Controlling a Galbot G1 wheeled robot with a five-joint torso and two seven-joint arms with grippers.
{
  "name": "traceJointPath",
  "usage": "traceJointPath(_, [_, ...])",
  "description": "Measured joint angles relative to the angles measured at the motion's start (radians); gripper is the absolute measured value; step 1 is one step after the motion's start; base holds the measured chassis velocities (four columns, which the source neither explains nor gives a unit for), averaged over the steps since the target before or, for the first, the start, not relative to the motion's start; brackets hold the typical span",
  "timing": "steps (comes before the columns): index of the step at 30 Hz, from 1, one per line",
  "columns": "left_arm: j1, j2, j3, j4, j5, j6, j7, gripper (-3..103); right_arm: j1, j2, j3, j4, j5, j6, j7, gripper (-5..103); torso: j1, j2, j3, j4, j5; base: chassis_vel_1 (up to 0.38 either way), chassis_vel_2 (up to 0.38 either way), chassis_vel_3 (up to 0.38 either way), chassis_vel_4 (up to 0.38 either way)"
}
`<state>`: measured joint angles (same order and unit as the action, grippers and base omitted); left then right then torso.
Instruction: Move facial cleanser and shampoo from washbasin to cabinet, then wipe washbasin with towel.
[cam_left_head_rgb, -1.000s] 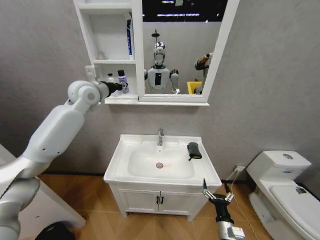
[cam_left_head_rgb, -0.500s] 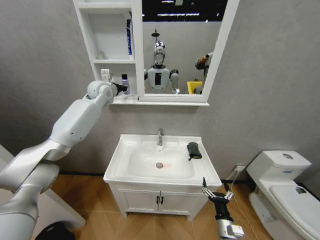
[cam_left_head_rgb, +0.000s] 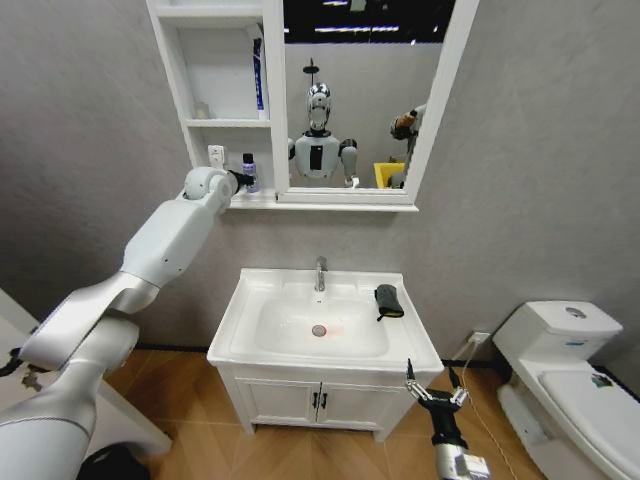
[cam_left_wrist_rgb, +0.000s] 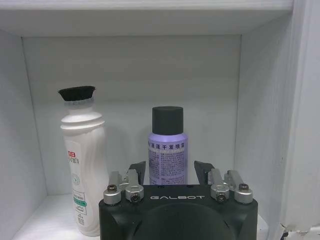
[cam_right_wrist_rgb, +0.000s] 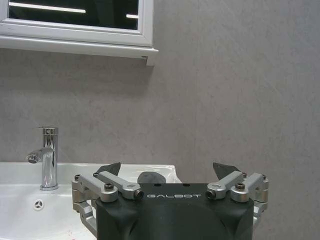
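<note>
I see the purple bottle (cam_left_wrist_rgb: 168, 150) with a dark cap standing upright on the lowest shelf of the cabinet (cam_left_head_rgb: 225, 90), towards the shelf's mirror-side edge. A white bottle (cam_left_wrist_rgb: 83, 160) with a black cap stands upright beside it on the same shelf, nearer the outer side wall, the two apart. In the head view the purple bottle (cam_left_head_rgb: 249, 170) sits in that bottom compartment with the white one (cam_left_head_rgb: 216, 156) next to it.

My left gripper (cam_left_wrist_rgb: 171, 170) is at the shelf's front edge. Its fingers are spread, one on each side of the purple bottle, with a gap showing on both sides, so it has hold of nothing. The left arm reaches up from the lower left to the shelf column.

The towel (cam_left_head_rgb: 389, 300) lies bunched on the washbasin (cam_left_head_rgb: 250, 300) deck near the back right corner, to the right of the chrome tap (cam_left_head_rgb: 321, 273). The chrome drain (cam_left_head_rgb: 319, 330) sits mid-bowl.

My right gripper (cam_left_head_rgb: 432, 385) hangs low, just off the front right corner of the washbasin, fingers wide apart and empty. From the right wrist camera I see the tap (cam_right_wrist_rgb: 45, 157) and a dark bit of the towel (cam_right_wrist_rgb: 151, 177) between the spread fingers, further off.

A white toilet (cam_left_head_rgb: 570, 375) stands on the floor to the right.
</note>
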<state>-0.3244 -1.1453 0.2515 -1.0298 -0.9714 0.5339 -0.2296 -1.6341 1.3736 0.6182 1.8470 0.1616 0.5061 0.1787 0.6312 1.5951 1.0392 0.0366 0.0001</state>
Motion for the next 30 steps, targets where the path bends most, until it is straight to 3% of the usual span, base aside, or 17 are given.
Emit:
traceJointPath(2, [0.009,0.000,-0.005,-0.004,0.016,-0.010,0.000,59,0.001,0.000,0.000,0.000,0.000,-0.001,0.002,100,0.000,0.000,0.000,0.0000,-0.0001,0.000,0.000,0.000,0.000])
traceJointPath(3, [0.023,0.001,-0.011,-0.016,0.029,-0.021,-0.002,71,0.002,0.000,0.000,0.000,0.001,-0.001,0.004,100,0.000,0.000,0.000,0.0000,-0.0001,0.000,0.000,0.000,0.000])
traceJointPath(5, [0.023,0.001,-0.011,-0.016,0.029,-0.021,-0.002,71,0.002,0.000,0.000,0.000,0.001,-0.001,0.004,100,0.000,0.000,0.000,0.0000,-0.0001,0.000,0.000,0.000,0.000])
traceJointPath(8, [0.068,0.032,-0.033,-0.089,0.031,-0.043,-0.009,82,0.001,0.000,0.001,-0.001,0.002,-0.002,0.006,100,0.000,0.000,0.000,-0.0003,0.0001,0.000,0.000,0.000,0.000])
traceJointPath(9, [0.116,0.069,-0.051,-0.184,0.034,-0.078,-0.012,93,0.003,0.000,0.003,0.000,0.004,-0.003,0.009,100,0.000,0.000,0.000,0.0001,-0.0005,0.000,0.000,0.000,0.000])
traceJointPath(12, [0.186,0.114,-0.085,-0.316,0.041,-0.142,-0.007,97,0.009,-0.001,0.004,-0.001,0.009,-0.006,0.010,100,0.000,0.000,0.000,0.0000,-0.0003,0.000,0.000,0.000,0.000])
traceJointPath(14, [0.282,0.165,-0.136,-0.462,0.051,-0.151,-0.008,100,0.018,-0.002,0.003,-0.003,0.009,-0.013,0.010,100,0.000,0.000,0.000,-0.0002,0.0000,0.000,0.000,0.000,0.000])
traceJointPath(15, [0.282,0.165,-0.136,-0.462,0.051,-0.151,-0.008,100,0.018,-0.002,0.003,-0.003,0.009,-0.013,0.010,100,0.000,0.000,0.000,-0.0002,0.0000,0.000,0.000,0.000,0.000])
traceJointPath(16, [0.385,0.219,-0.181,-0.566,0.049,-0.146,-0.010,100,0.023,-0.003,0.001,0.000,0.008,-0.024,0.010,100,0.000,0.000,0.000,-0.0002,-0.0001,0.000,0.000,0.000,0.000])
traceJointPath(17, [0.385,0.219,-0.181,-0.566,0.049,-0.146,-0.010,100,0.023,-0.003,0.001,0.000,0.008,-0.024,0.010,100,0.000,0.000,0.000,-0.0002,-0.0001,0.000,0.000,0.000,0.000])
traceJointPath(20, [0.649,0.346,-0.294,-0.793,0.063,-0.157,-0.009,100,0.028,-0.008,-0.002,0.026,0.003,-0.048,0.008,100,0.000,0.000,0.000,0.0004,0.0000,0.000,0.000,0.000,0.000])
traceJointPath(23, [0.781,0.377,-0.343,-0.869,0.090,-0.192,-0.005,100,0.029,-0.011,-0.002,0.031,0.003,-0.057,0.002,100,0.000,0.000,0.000,0.0006,0.0004,0.000,0.000,0.000,0.000])
traceJointPath(24, [0.781,0.377,-0.343,-0.869,0.090,-0.192,-0.005,100,0.029,-0.011,-0.002,0.031,0.003,-0.057,0.002,100,0.000,0.000,0.000,0.0006,0.0004,0.000,0.000,0.000,0.000])
traceJointPath(25, [0.937,0.385,-0.434,-0.938,0.137,-0.219,-0.008,100,0.035,-0.019,-0.002,0.032,0.006,-0.073,-0.011,100,0.000,0.000,0.000,-0.0001,-0.0015,0.000,0.000,0.000,0.000])
traceJointPath(28, [1.206,0.338,-0.582,-0.994,0.251,-0.279,-0.014,100,0.058,-0.024,-0.008,0.031,0.034,-0.121,-0.023,100,0.000,0.000,0.000,-0.0003,0.0003,0.000,0.000,0.000,0.000])
traceJointPath(29, [1.206,0.338,-0.582,-0.994,0.251,-0.279,-0.014,100,0.058,-0.024,-0.008,0.031,0.034,-0.121,-0.023,100,0.000,0.000,0.000,-0.0003,0.0003,0.000,0.000,0.000,0.000])
traceJointPath(30, [1.347,0.285,-0.662,-1.005,0.345,-0.316,0.001,100,0.076,-0.030,-0.007,0.034,0.054,-0.152,-0.032,100,0.000,0.000,0.000,-0.0002,-0.0010,0.000,0.000,0.000,0.000])
